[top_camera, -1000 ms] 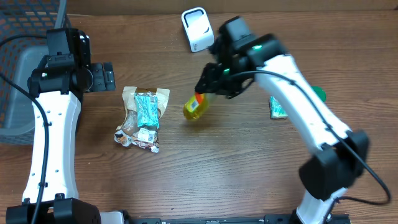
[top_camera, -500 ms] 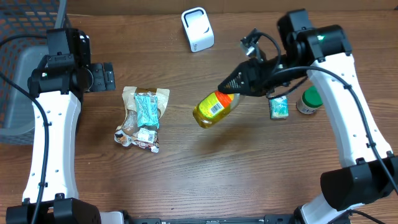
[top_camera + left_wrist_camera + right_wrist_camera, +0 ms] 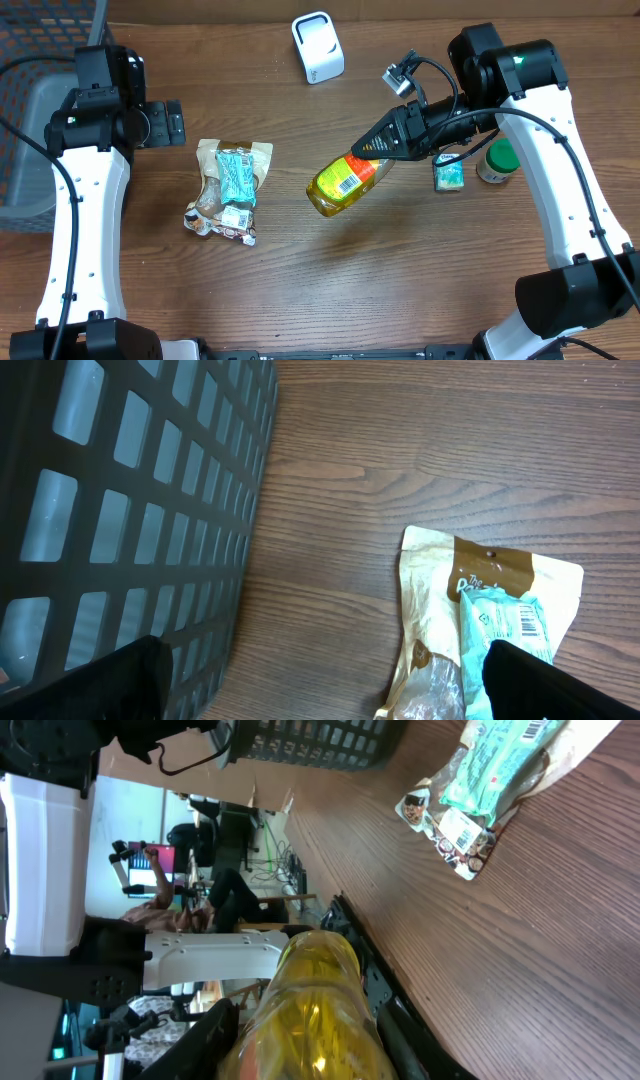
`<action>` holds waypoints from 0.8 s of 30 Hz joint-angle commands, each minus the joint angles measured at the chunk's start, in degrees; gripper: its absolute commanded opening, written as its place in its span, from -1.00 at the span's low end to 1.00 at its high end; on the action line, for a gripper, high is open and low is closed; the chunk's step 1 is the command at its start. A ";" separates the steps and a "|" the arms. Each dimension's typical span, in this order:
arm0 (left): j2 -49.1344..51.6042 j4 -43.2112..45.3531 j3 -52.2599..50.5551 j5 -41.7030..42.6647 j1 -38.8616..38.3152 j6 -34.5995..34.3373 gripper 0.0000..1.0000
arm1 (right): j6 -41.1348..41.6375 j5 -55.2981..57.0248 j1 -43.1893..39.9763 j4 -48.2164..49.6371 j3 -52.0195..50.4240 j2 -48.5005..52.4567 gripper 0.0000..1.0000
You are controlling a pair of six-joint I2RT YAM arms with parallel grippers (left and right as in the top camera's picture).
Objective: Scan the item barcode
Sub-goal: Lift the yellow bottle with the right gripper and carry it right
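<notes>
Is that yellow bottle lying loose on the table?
No, the right gripper grips the yellow bottle by its top end, holding it tilted.

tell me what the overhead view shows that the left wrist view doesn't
Only overhead: the right gripper holding a yellow bottle in the air, barcode label up, the white scanner, a green-capped jar and a small teal packet. Only left wrist: a close look at the barcode on the teal wrapper. Both: the brown pouch with that wrapper lying on it, the dark mesh basket beside it, the wooden table.
</notes>
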 commanded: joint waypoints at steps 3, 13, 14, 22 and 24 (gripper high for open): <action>-0.87 0.20 1.29 -0.31 -0.39 1.07 1.00 | -1.05 -3.30 0.04 -0.11 1.60 -1.92 -0.22; -0.87 0.20 1.29 -0.31 -0.39 1.07 0.99 | -1.05 -3.26 0.11 0.35 1.60 -1.90 -0.22; -0.87 0.20 1.29 -0.31 -0.39 1.07 1.00 | -1.05 -3.26 0.11 0.35 1.60 -1.90 -0.22; -0.87 0.20 1.29 -0.31 -0.39 1.07 0.99 | -1.03 -3.26 0.11 0.59 1.60 -1.90 -0.22; -0.87 0.20 1.29 -0.31 -0.39 1.07 0.99 | -1.03 -3.26 0.11 0.59 1.60 -1.90 -0.22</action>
